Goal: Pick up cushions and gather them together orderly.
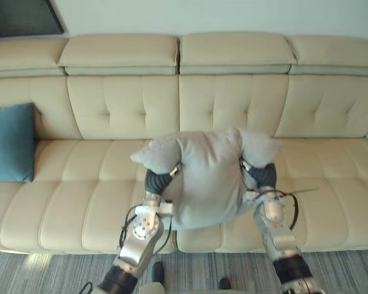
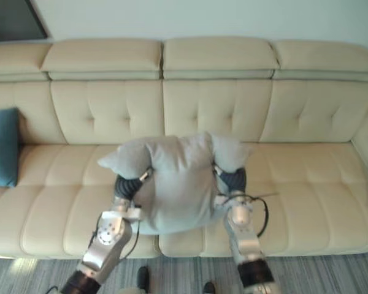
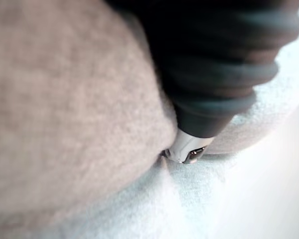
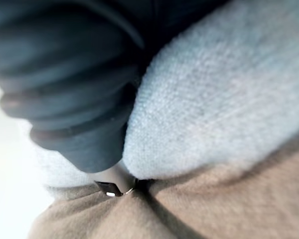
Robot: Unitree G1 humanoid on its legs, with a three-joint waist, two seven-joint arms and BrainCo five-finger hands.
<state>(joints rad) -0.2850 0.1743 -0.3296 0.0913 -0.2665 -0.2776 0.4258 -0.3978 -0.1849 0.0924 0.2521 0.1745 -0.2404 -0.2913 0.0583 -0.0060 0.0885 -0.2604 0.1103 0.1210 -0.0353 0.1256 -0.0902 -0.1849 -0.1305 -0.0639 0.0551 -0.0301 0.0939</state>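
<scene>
Far left of the cream sofa [image 1: 331,190] there's a blue cushion [image 1: 11,142] standing upright on the seat, leaning back against the backrest. It's well apart from everything else.

Moving over to the middle, the left hand [image 1: 159,180] comes up from the lower left and is pushed into the left side of a grey cushion [image 1: 205,177]. All I can really make out is the dark ribbed cover, with the cushion's upper left corner flopping over it. In the left wrist view the cover sits right against the fuzzy grey fabric with just a little silver bit poking out, and that hand is grasping the cushion.

The grey cushion itself sits between the two hands, over the middle seat sections, squeezed narrow in the middle with both top corners drooping outward. It's held clear of the seat.

On its right side it's the same story. The right hand [image 1: 262,176] is pressed into the cushion with the corner hanging over its cover, and up close the fabric bulges round the cover [image 4: 74,89]. This one is clenched on the cushion too.

Grey striped carpet [image 1: 49,269] runs along the front of the sofa.
</scene>
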